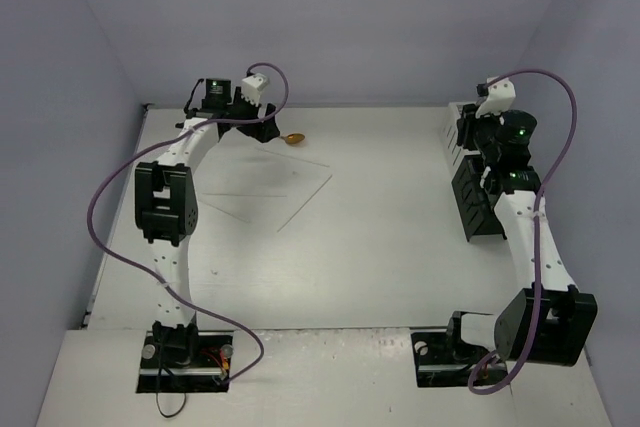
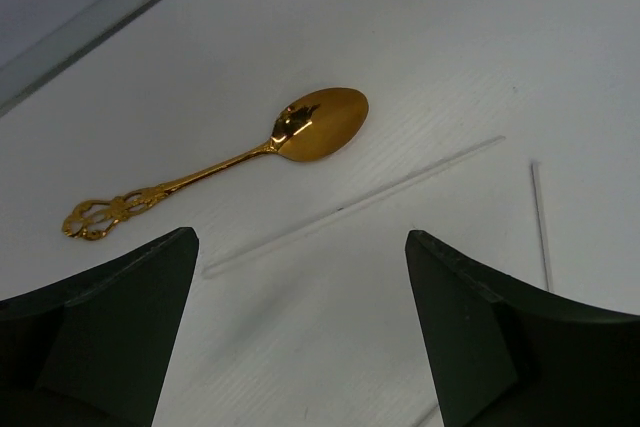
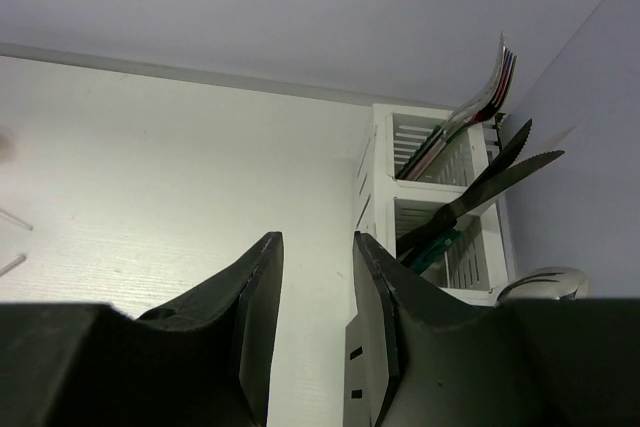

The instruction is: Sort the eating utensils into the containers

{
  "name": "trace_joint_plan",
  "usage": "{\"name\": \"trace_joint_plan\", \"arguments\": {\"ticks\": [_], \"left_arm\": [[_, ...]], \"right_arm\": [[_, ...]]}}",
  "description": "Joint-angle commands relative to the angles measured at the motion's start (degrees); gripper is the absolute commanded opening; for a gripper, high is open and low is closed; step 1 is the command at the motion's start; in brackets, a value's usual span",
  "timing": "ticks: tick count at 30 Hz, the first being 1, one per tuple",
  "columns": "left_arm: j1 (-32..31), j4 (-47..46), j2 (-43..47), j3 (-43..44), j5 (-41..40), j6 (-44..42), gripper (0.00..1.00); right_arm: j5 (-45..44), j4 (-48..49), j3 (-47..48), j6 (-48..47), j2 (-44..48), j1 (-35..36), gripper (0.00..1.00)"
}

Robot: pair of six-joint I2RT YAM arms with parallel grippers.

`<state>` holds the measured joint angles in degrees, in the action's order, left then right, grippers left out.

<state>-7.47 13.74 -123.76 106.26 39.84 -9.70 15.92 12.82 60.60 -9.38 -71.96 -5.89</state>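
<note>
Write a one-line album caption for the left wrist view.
Open left gripper hovers near a gold spoon and pale chopsticks lying on the white table.

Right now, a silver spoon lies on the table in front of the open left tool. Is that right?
No, it is a gold spoon, not a silver one. The left wrist view shows it lying on the table in front of the open left tool.
</note>
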Motion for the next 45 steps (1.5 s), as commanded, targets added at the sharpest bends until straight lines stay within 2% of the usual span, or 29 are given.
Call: {"name": "trace_joint_plan", "arguments": {"ticks": [1,7,12,15,20,25,30,36,45], "left_arm": [[1.67,-8.40,-3.98,7.62,6.47,6.42,0.83],[2.12,-12.90,-11.93,14.09,6.54,17.44,0.83],[2.11,-14.88,-14.30,16.01,3.37,18.10,0.83],[2.26,-11.77,-16.84,20.26,1.03,17.17,0.83],[2.28,0.47,-22.85,30.63,-3.12,14.78,0.83],[2.28,8.06,-25.29,35.41,-7.33,12.86,0.83],[2.35,9.07,-25.50,34.96,-7.86,13.80,0.83],[2.28,13.68,-24.13,33.71,-4.41,14.92,0.83],[2.28,17.19,-10.71,10.61,-1.17,12.18,0.80]], "right_arm": [[1.22,1.39,-0.40,-0.56,3.70,0.27,0.31],[0.95,-0.37,-0.76,-1.37,5.01,0.27,0.31],[1.22,-0.96,-1.10,-1.85,5.60,0.27,0.31],[1.25,-1.16,-0.95,-1.58,5.52,0.27,0.31],[0.70,-1.32,-0.84,-1.62,5.78,0.27,0.31],[0.43,-1.75,-0.75,-2.05,6.31,0.27,0.31],[0.85,-1.99,-0.53,-1.83,6.46,0.27,0.31],[0.43,-2.58,-0.05,-2.13,7.68,0.27,0.31],[1.13,-2.98,-0.22,-2.49,8.50,0.26,0.31]]}}
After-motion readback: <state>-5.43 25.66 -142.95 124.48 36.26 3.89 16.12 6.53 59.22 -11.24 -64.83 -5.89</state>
